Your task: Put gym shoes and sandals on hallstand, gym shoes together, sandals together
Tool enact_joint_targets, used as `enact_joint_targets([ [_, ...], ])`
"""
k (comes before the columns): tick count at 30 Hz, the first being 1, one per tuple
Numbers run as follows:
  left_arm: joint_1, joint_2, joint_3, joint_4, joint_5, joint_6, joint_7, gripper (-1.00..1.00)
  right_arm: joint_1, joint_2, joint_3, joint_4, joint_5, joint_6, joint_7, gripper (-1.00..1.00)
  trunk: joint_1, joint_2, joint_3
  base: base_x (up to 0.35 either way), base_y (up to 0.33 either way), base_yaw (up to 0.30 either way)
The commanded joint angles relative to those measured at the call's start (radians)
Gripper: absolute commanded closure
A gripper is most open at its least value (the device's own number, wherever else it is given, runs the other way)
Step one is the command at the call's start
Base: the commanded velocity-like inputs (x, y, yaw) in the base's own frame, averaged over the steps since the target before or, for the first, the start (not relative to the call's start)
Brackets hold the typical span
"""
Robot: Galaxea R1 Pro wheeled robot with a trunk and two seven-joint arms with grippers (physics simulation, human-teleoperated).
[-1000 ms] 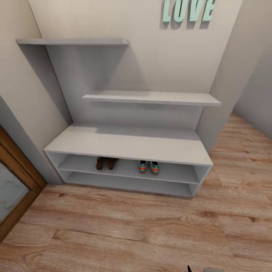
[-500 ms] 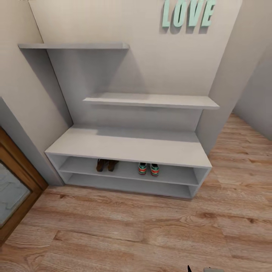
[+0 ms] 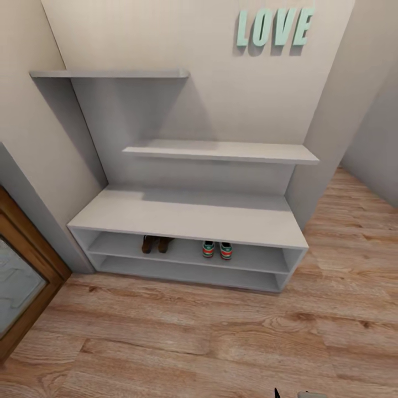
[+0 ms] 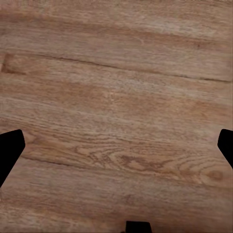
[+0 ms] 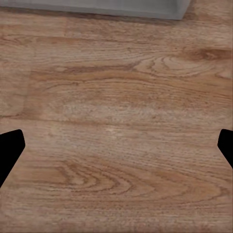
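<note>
The hallstand (image 3: 188,215) stands against the wall ahead, pale grey with a bench top and two low open shelves. On its upper low shelf the two brown sandals (image 3: 155,243) sit side by side left of middle. The two gym shoes (image 3: 216,250) sit side by side to their right, heels with red-orange patches facing me. My left gripper (image 4: 116,150) is open over bare corridor floor (image 4: 116,97), its dark fingertips (image 4: 9,150) wide apart. My right gripper (image 5: 116,150) is likewise open above the floor, with the hallstand's grey base edge (image 5: 97,7) just beyond it.
Mint LOVE letters (image 3: 275,26) hang above two staggered wall shelves (image 3: 221,150). A brown wooden door frame (image 3: 27,287) stands at the left. Wood-plank floor (image 3: 210,337) stretches in front of the hallstand and runs on past its right side (image 3: 354,221).
The whole head view has shifted: hallstand and letters sit slightly lower and smaller, so the camera has moved. Shoes and sandals keep their places on the shelf.
</note>
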Motion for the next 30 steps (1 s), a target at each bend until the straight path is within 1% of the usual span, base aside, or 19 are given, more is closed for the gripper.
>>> enact_joint_targets([
  [1, -0.001, -0.001, 0.009, 0.000, -0.008, -0.004, -0.007, -1.00, -0.001, 0.000, 0.006, 0.001, -0.010, -0.003, 0.003, -1.00, -0.004, 0.007, 0.002, 0.000, 0.000, 0.000],
  [15, -0.001, -0.003, 0.005, -0.008, -0.008, -0.004, -0.007, -1.00, -0.001, 0.000, 0.006, 0.001, -0.010, -0.003, 0.003, -1.00, -0.058, 0.105, 0.046, 0.000, 0.000, 0.000],
  [30, -0.001, -0.002, 0.007, -0.014, -0.008, -0.005, -0.010, -1.00, -0.001, 0.000, 0.006, 0.001, -0.009, -0.003, 0.003, -1.00, -0.058, 0.105, 0.046, 0.000, 0.000, 0.000],
])
